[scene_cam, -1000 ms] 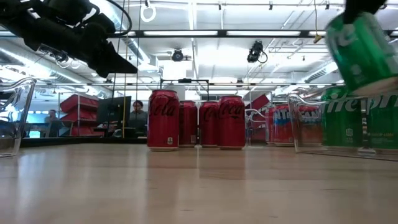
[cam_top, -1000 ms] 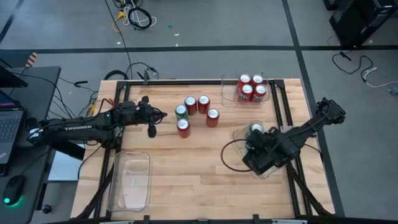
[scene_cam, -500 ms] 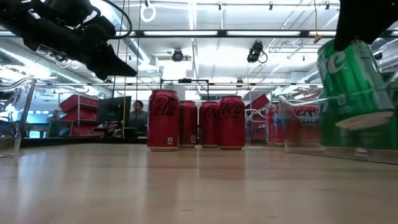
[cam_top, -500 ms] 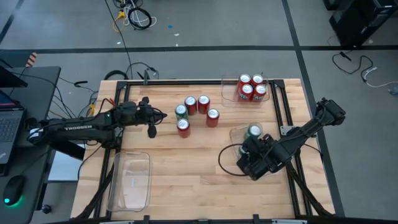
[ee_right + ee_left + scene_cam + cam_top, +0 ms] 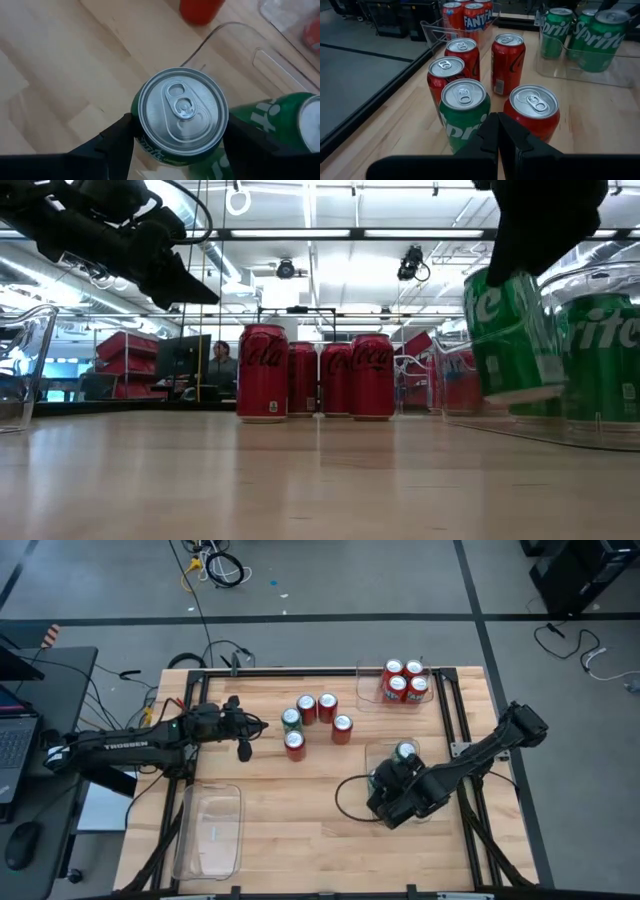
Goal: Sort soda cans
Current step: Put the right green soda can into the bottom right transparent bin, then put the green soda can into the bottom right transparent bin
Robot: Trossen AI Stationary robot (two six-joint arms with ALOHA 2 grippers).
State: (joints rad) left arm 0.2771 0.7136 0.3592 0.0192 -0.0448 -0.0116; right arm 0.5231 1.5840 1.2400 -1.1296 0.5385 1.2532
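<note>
My right gripper (image 5: pixel 384 782) is shut on a green soda can (image 5: pixel 182 107), which hangs tilted (image 5: pixel 512 332) at the left side of a clear bin (image 5: pixel 372 752). Another green can (image 5: pixel 405 751) stands in that bin. My left gripper (image 5: pixel 262 724) is shut and empty, raised just left of a cluster of one green can (image 5: pixel 464 112) and several red cans (image 5: pixel 507 60) standing on the table's middle. More red cans stand in a clear bin (image 5: pixel 366 690) at the far right. My right gripper pinches the green can between its two fingers (image 5: pixel 117 137), which are on opposite sides of the can's wall (image 5: pixel 136 131) just below the top rim. The fingers come from above, pointing down. The can is lifted clear of the table and tilted.
An empty clear bin (image 5: pixel 210 830) lies at the near left. Bare wood lies between it and the right bin. A black frame runs along the table's edges. People and shelves show in the room beyond the far edge.
My right gripper has carried the green can toward the table's left edge and downward, still shut on it. The can now hangs lower and stays tilted.
</note>
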